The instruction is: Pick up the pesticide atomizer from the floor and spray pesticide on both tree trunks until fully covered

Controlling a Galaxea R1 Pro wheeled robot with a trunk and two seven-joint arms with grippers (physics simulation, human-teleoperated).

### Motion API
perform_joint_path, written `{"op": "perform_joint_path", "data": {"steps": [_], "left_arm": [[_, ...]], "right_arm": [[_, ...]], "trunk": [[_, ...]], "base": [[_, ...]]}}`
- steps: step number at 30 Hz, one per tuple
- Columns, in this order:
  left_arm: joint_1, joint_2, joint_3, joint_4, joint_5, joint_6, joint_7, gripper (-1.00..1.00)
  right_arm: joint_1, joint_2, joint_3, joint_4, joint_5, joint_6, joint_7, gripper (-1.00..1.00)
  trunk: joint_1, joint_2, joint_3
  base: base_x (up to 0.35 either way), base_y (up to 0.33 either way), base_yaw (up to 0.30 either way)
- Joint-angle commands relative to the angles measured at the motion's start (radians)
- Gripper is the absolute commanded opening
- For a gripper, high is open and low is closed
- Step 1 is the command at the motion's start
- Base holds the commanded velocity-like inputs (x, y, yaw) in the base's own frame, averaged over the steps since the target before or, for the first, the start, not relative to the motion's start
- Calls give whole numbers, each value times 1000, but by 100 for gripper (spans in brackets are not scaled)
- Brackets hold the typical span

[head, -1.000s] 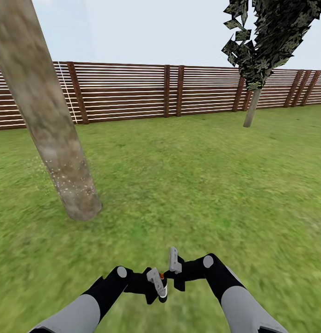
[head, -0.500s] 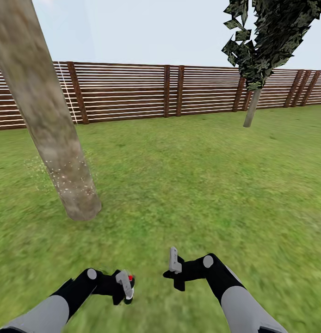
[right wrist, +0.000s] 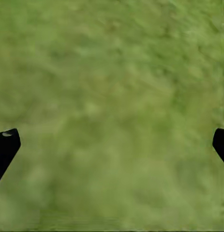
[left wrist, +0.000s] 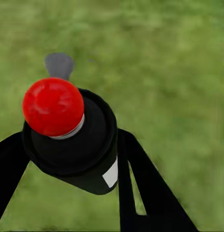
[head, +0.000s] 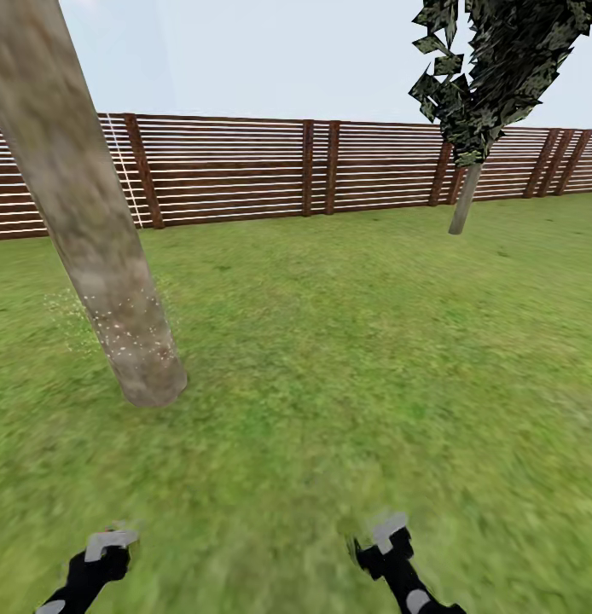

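The pesticide atomizer (left wrist: 75, 140), a black bottle with a round red cap and a small white label patch on its side, sits between the two black fingers (left wrist: 141, 188) of the left gripper (left wrist: 68, 159), which press against its body on either side and pinch it; a grey nozzle tip pokes out beyond the red cap, over blurred green grass. What the bottle holds cannot be told. In the head view the left gripper (head: 108, 546) hangs low near the bottom left corner of the lawn (head: 347, 341), well apart from the right gripper (head: 385, 537), which sits low toward the bottom centre-right. The right gripper's (right wrist: 112, 140) fingertips (right wrist: 6, 140) are spread wide, with only grass between them. A thick, leaning, mottled tan-grey tree trunk (head: 91, 230) rises from the lawn's left side, ahead of the left gripper, with pale speckles low on its bark and over the grass beside it. A second tree (head: 484, 94) with dark foliage stands far off at right, near the brown slatted fence (head: 245, 170).
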Motion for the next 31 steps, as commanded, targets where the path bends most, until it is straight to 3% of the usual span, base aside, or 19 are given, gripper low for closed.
{"op": "perform_joint_path", "data": {"steps": [1, 3, 4, 6, 8, 16, 22, 31], "left_arm": [[39, 0, -13, 6, 72, -103, 54, -100], [111, 0, -9, 12, 153, -246, 123, -100], [127, -2, -10, 15, 180, -274, 135, -100], [134, -11, -12, 45, 189, -286, 140, -100], [135, -26, -12, 60, 194, -290, 141, -100], [135, -36, -11, 64, 197, -290, 141, -100], [135, -38, -11, 65, 195, -289, 140, -100], [141, -34, -12, 66, 189, -289, 140, -100]], "right_arm": [[17, 0, -4, 17, -35, -61, -101, 100], [80, -3, -6, 26, -136, -232, -188, 100], [103, -17, -6, 30, -205, -305, -202, 100], [113, -29, -6, 32, -245, -335, -207, 100], [115, -48, -4, 36, -253, -342, -207, 100], [116, -46, -3, 43, -252, -340, -204, 100], [179, -47, -3, 46, -253, -337, -203, 100], [184, -46, -3, 46, -253, -337, -203, 100]], "trunk": [[0, 0, -1], [0, 0, -1], [0, 0, -1], [0, 0, -1], [0, 0, -1], [0, 0, -1], [0, 0, -1], [0, 0, -1]], "base": [[0, 0, 0], [0, 0, 0], [0, 0, 0], [0, 0, 0], [0, 0, 0], [0, 0, 0], [0, 0, 0], [0, 0, 0]]}}
